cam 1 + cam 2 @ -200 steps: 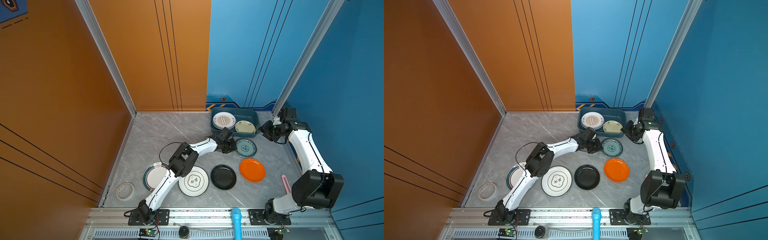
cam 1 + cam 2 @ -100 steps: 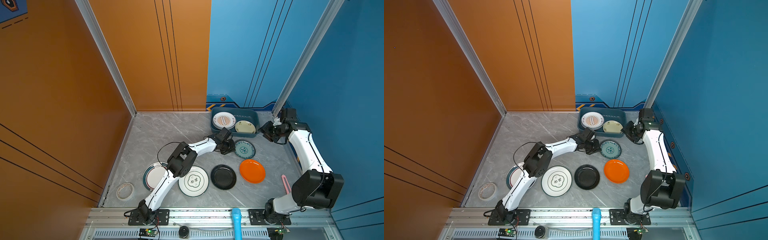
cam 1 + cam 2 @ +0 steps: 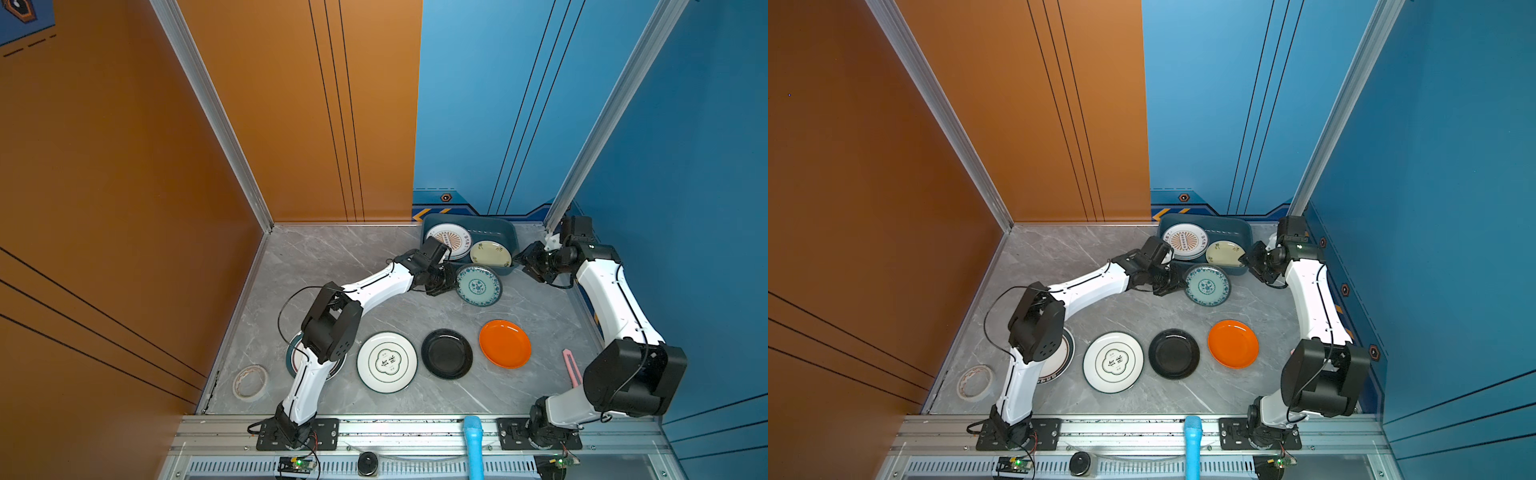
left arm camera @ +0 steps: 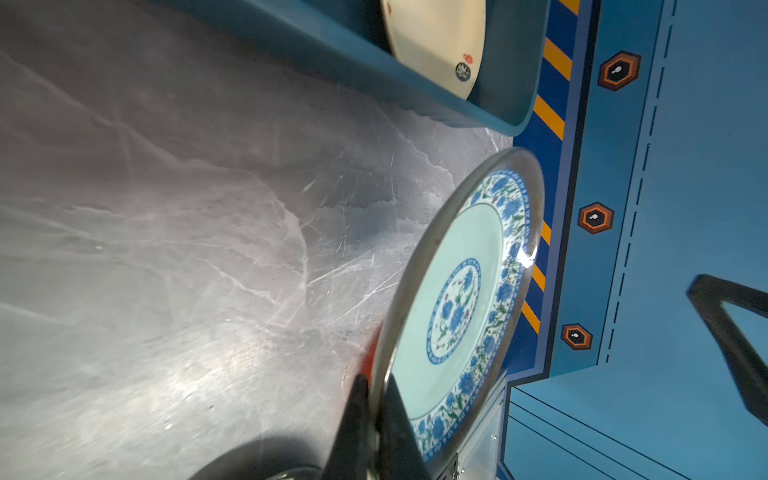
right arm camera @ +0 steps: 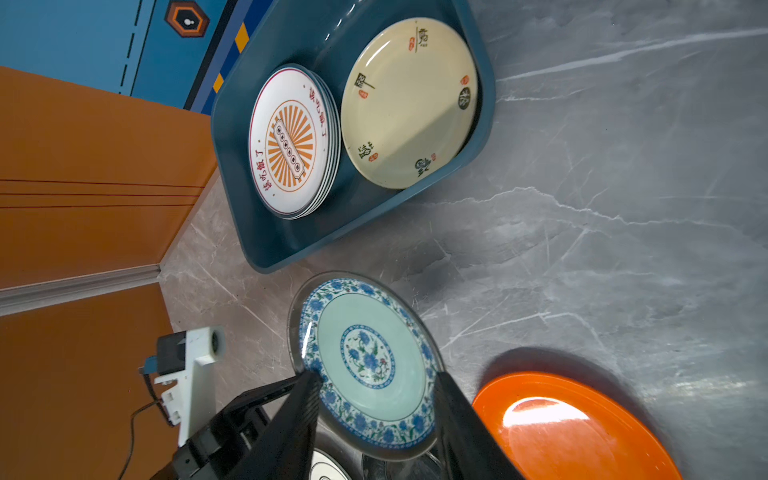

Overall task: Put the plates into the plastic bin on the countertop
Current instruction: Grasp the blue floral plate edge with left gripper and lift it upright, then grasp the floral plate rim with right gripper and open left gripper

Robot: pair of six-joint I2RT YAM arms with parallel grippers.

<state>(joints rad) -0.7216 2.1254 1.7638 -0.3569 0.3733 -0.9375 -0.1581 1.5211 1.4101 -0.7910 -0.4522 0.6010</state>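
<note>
Round teal-patterned plate [image 3: 478, 286]: pinched at its rim by the left gripper [image 4: 374, 415], tilted above the grey marble desk [image 3: 353, 257], just before the near wall of the dark teal plastic bin [image 3: 512, 245]. Bin straight beyond, away from the robot base. Right gripper [image 3: 525, 263] half spread, empty, beside the bin.

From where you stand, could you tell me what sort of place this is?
Probably a robot test cell staged as a kitchen counter: marble-look countertop, painted wall panels, aluminium rail along the front.
</note>
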